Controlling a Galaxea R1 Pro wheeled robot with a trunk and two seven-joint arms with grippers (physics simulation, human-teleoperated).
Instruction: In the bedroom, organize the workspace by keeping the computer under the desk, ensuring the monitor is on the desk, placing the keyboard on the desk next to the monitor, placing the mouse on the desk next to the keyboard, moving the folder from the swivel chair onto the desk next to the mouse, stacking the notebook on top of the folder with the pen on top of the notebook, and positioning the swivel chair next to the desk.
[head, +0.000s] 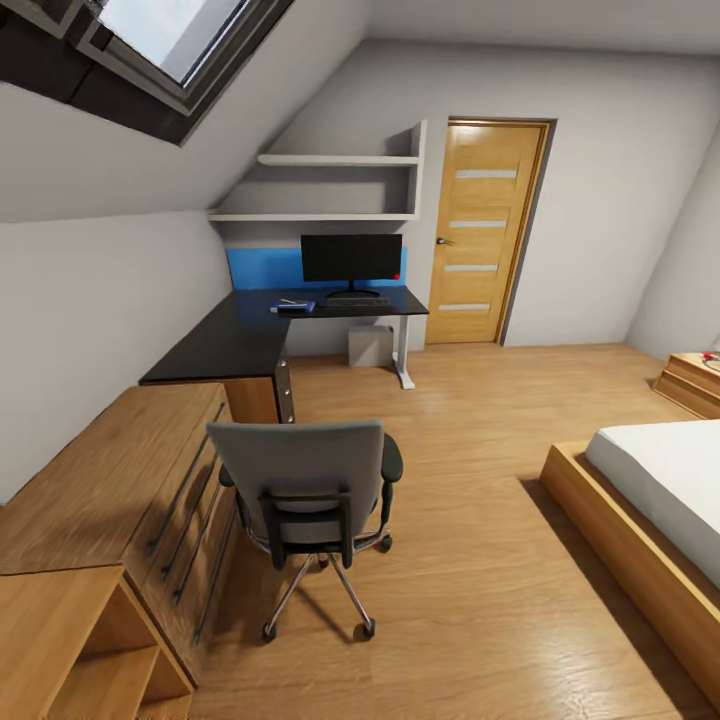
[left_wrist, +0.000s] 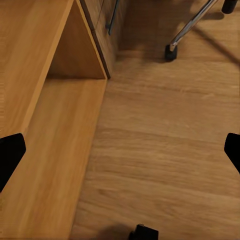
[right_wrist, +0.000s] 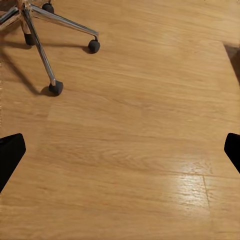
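The grey swivel chair with shiny metal legs (head: 305, 500) stands near the robot, far from the dark L-shaped worktop (head: 260, 335). The robot should roll closer. Left end effector (left_wrist: 120, 152) and right end effector (right_wrist: 120, 150) are spread wide, holding nothing.

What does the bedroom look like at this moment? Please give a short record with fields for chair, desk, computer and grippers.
chair: swivel chair stands on the wood floor, apart from the desk, its back toward the camera
desk: dark desk carries the monitor, the keyboard before it, and a blue item
computer: computer under the desk
grippers: left gripper and right gripper open, empty, above the floor
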